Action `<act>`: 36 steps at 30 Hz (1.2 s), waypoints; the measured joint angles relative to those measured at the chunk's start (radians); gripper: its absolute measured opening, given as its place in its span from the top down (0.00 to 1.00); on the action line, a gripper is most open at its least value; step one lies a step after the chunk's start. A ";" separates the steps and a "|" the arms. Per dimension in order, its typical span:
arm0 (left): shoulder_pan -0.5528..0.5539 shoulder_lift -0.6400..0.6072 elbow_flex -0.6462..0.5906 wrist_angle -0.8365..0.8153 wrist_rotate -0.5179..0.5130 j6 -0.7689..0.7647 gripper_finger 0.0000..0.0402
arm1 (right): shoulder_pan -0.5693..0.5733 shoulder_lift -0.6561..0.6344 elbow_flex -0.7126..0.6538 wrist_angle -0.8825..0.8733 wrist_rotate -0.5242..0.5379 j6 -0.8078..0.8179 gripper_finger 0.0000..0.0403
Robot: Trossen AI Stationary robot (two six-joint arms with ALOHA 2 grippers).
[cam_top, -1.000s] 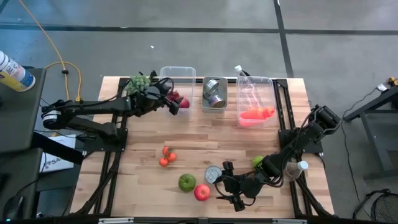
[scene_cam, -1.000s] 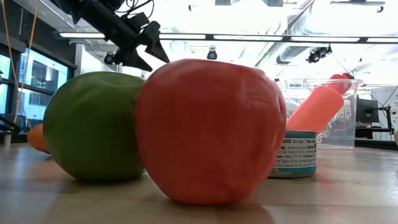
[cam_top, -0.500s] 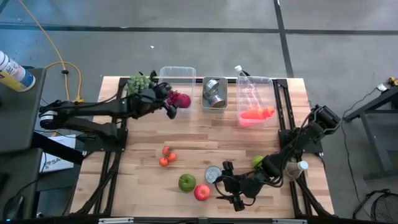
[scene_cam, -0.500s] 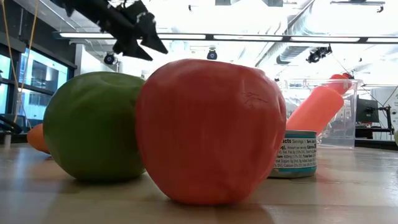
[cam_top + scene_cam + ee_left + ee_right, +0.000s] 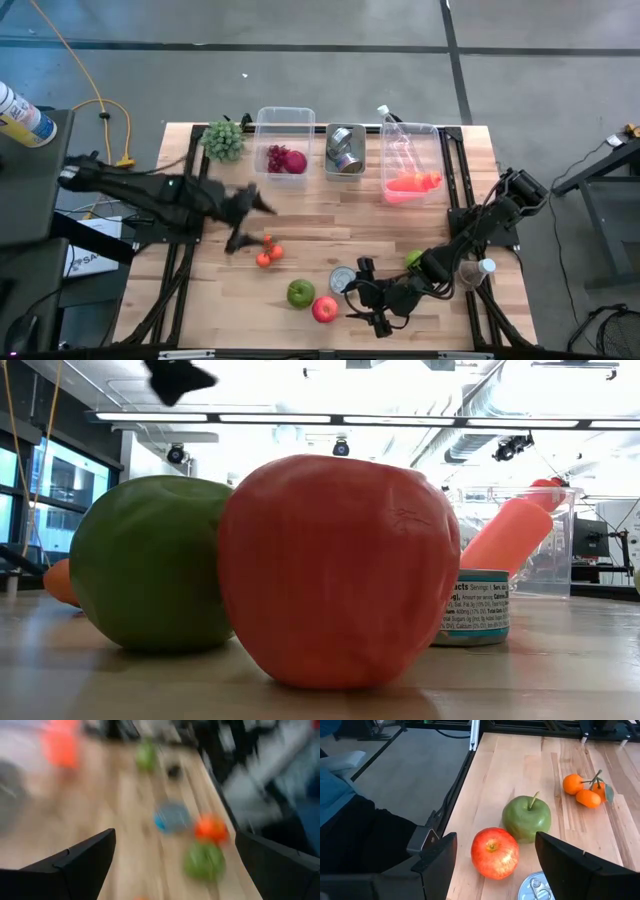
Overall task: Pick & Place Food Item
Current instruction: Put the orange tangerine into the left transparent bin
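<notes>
table: wooden table (image 5: 330, 225) seen from above, one dark arm at each side.
bins: three clear bins along the far edge; the left bin (image 5: 285, 125) holds a dark red fruit (image 5: 285, 160); a green succulent plant sits just beside it on the wood.
left gripper: left gripper (image 5: 243, 222) hangs over the table's left-middle, near the small oranges (image 5: 268, 252); fingers spread wide, holding nothing.
right gripper: right gripper (image 5: 368, 300) waits high at the near edge, fingers part-open and empty, beside the can (image 5: 343, 280).
loose food: green apple (image 5: 300, 292) and red apple (image 5: 324, 309), touching, near the front.
step: judged, the left arm is between items, heading for a fresh pick.
next move: likely settle the open fingers around the oranges, then close.
</notes>
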 joint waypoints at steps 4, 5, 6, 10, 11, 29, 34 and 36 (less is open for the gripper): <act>-0.175 0.080 -0.002 -0.090 -0.069 0.000 0.00 | 0.000 0.000 0.000 0.001 0.000 0.004 0.36; -0.213 0.103 -0.002 -0.091 -0.100 0.012 0.00 | 0.000 0.000 0.000 0.003 0.000 0.007 0.36; -0.246 0.126 -0.002 -0.091 -0.131 0.024 0.00 | 0.000 0.000 0.000 0.003 0.000 0.008 0.36; -0.343 0.221 -0.003 -0.092 -0.280 0.021 0.00 | 0.000 0.000 0.000 0.005 0.000 0.008 0.36; -0.360 0.246 -0.003 -0.092 -0.317 0.003 0.00 | 0.000 0.000 0.000 0.009 0.000 0.008 0.36; -0.383 0.453 -0.006 -0.139 -0.607 -0.103 0.00 | 0.000 0.000 0.000 0.011 -0.003 0.002 0.36; -0.373 0.454 -0.024 -0.184 -0.629 -0.176 0.01 | 0.000 0.000 0.000 0.015 -0.003 0.002 0.36; -0.375 0.454 -0.051 -0.135 -0.632 -0.176 0.01 | 0.000 0.000 0.000 0.012 -0.003 0.005 0.36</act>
